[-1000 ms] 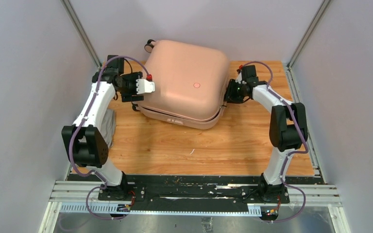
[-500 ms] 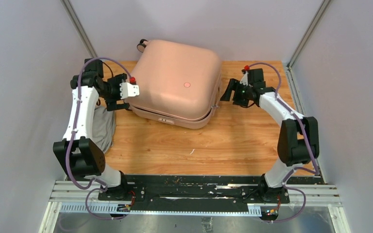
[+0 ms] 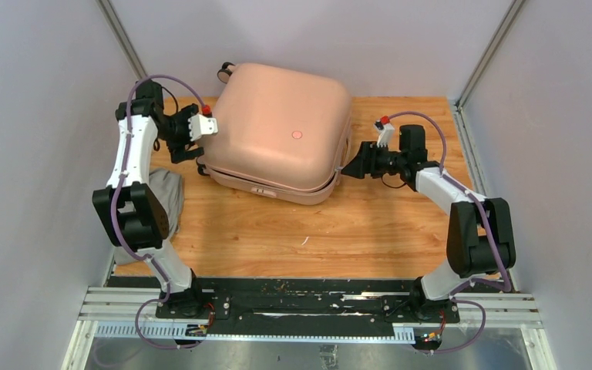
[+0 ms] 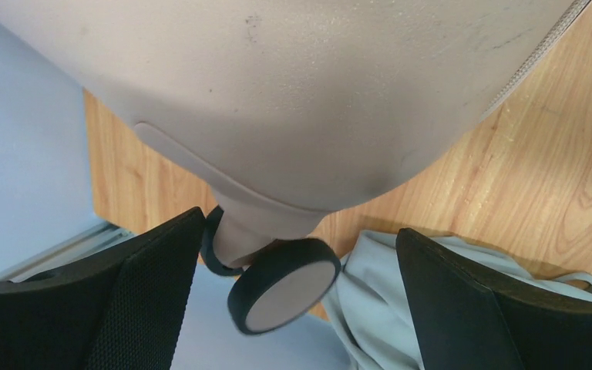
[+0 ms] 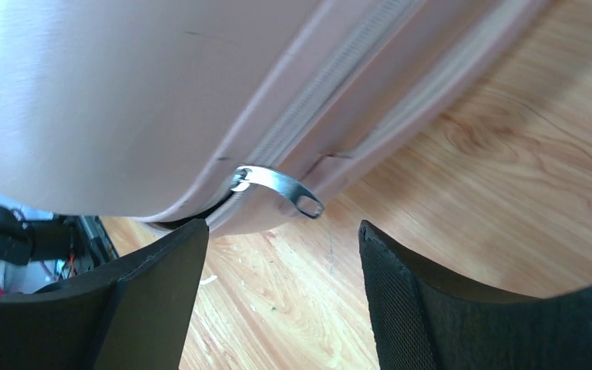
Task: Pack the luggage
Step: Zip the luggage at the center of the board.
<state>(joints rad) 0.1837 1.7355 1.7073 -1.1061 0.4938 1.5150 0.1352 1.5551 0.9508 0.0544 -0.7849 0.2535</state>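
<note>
The luggage (image 3: 277, 127), a pale pink hard-shell suitcase, lies flat at the back of the wooden table with its lid down. My left gripper (image 3: 194, 158) is open at its near left corner. In the left wrist view the gripper (image 4: 299, 227) straddles a black-and-pink wheel (image 4: 281, 284) without touching it. My right gripper (image 3: 352, 163) is open at the near right corner. In the right wrist view the gripper (image 5: 281, 231) is just short of the metal zipper pull (image 5: 277, 185) that hangs from the luggage (image 5: 123, 92), with nothing between its fingers.
A grey cloth bundle (image 3: 166, 196) lies on the table (image 3: 316, 231) by the left wall, below my left arm; the bundle (image 4: 401, 308) shows under the wheel too. Grey walls close in both sides and the back. A black rail (image 3: 301, 297) runs along the near edge.
The luggage has shifted left, then stayed put. Both grippers have opened wider. The left one moved to the wheel corner; the right one pulled off and came up at the zipper pull.
</note>
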